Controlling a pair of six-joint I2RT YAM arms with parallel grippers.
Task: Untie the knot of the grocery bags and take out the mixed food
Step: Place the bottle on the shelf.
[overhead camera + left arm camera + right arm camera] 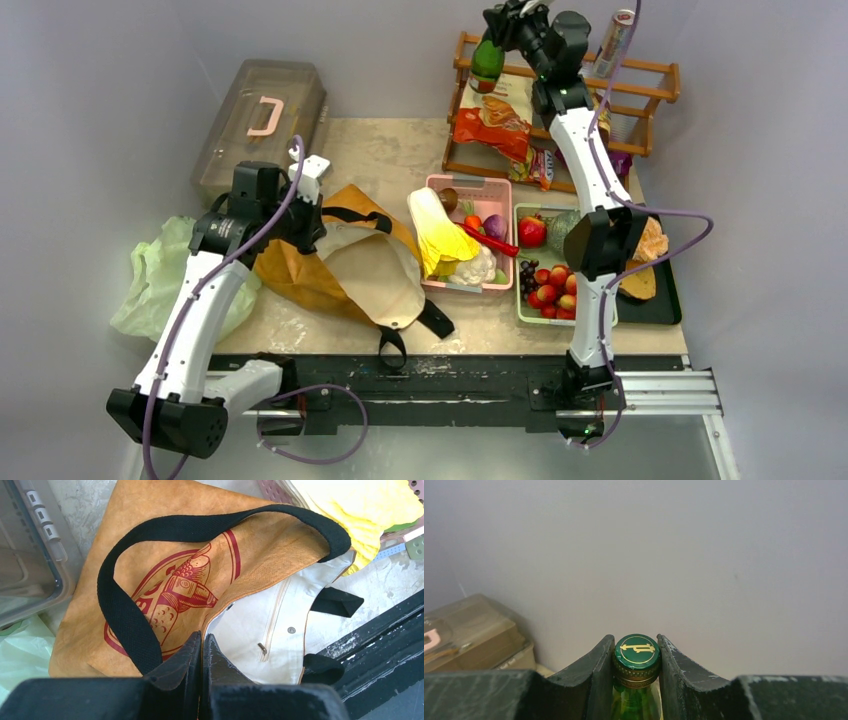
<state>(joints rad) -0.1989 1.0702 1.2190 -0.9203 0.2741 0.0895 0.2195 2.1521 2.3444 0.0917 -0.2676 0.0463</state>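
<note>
Top external: right jaws grasped bottle (487, 62) by the neck, upper centre of frame, by rack (655, 72). Left jaws clenched at tote (300, 275) mouth, left of centre; whether fabric was pinched, unclear. Green bag (150, 285) lay crumpled at left edge of bench (400, 150). Cabbage (440, 238) in pink basket (497, 186); red fruit (548, 290) in green tray (520, 318) beside it.

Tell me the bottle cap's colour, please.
The cap is green with a gold emblem; best in right wrist view.
</note>
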